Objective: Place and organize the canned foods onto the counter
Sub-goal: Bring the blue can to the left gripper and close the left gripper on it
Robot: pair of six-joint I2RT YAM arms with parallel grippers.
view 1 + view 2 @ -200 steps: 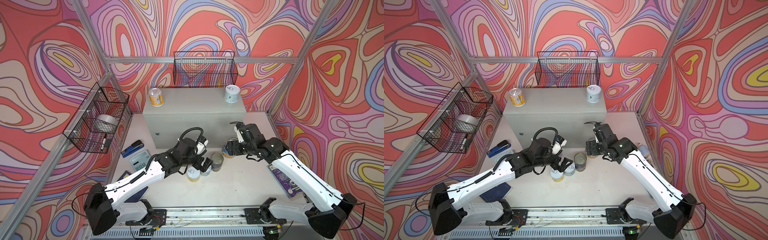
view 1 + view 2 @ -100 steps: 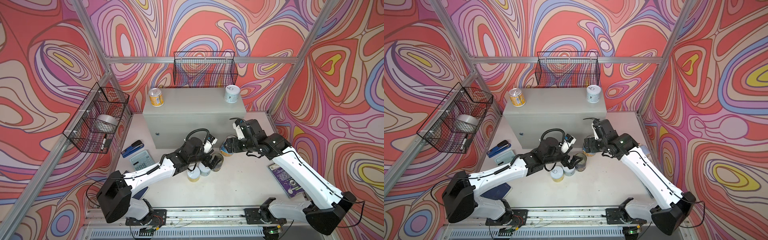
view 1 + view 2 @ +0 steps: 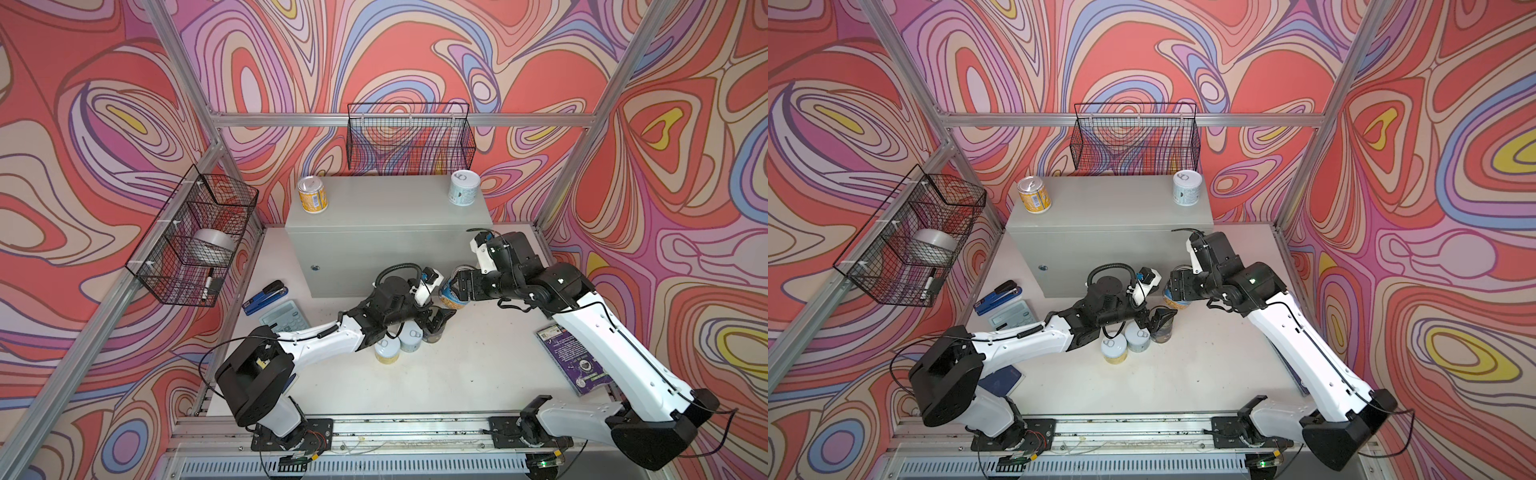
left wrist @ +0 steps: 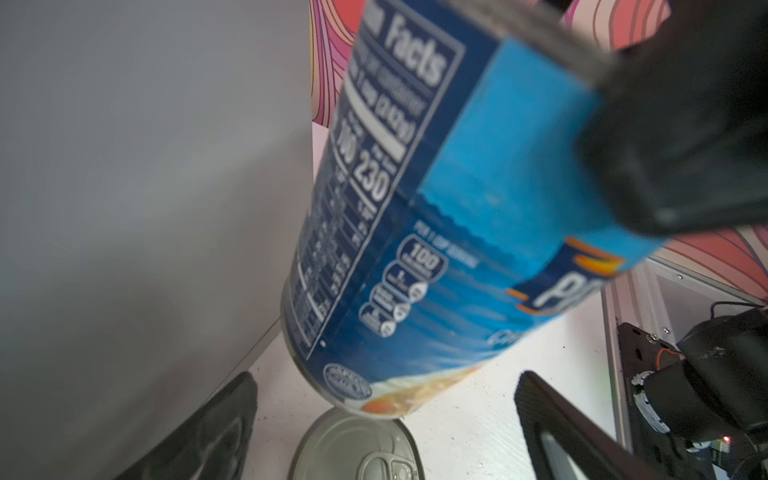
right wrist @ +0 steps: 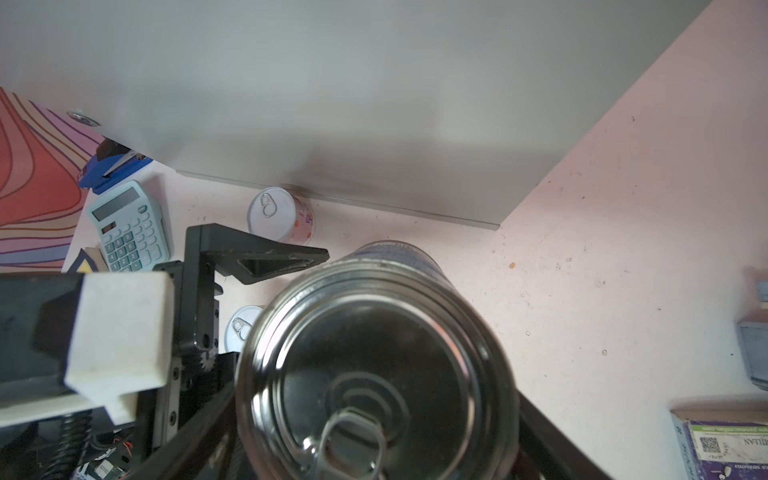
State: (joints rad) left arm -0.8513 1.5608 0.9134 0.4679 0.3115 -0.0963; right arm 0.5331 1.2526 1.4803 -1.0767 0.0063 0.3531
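My right gripper (image 3: 457,287) (image 5: 374,436) is shut on the tall blue Progresso can (image 3: 451,296) (image 3: 1176,296) (image 4: 415,232) (image 5: 374,365), held tilted well above the table in front of the counter (image 3: 386,216) (image 3: 1108,212). My left gripper (image 3: 435,323) (image 3: 1159,321) (image 4: 385,415) stands open above the tall dark navy can (image 3: 434,334) (image 4: 357,453). Beside it stand a short pale blue can (image 3: 409,338) (image 5: 243,328) and a yellow one (image 3: 386,352). An orange-yellow can (image 3: 312,199) and a pale blue can (image 3: 464,193) are on the counter. A pink can (image 5: 280,214) stands at the counter's foot.
A blue stapler (image 3: 266,297) and a calculator (image 3: 284,320) lie left of the counter's front. A purple book (image 3: 575,357) lies under the right arm. A wire basket (image 3: 195,241) with a tape roll hangs on the left wall, and another basket (image 3: 409,137) hangs behind the counter.
My left arm has stretched to the right, carrying its open gripper from over the short cans to the dark navy can. The right gripper with the blue can has barely shifted.
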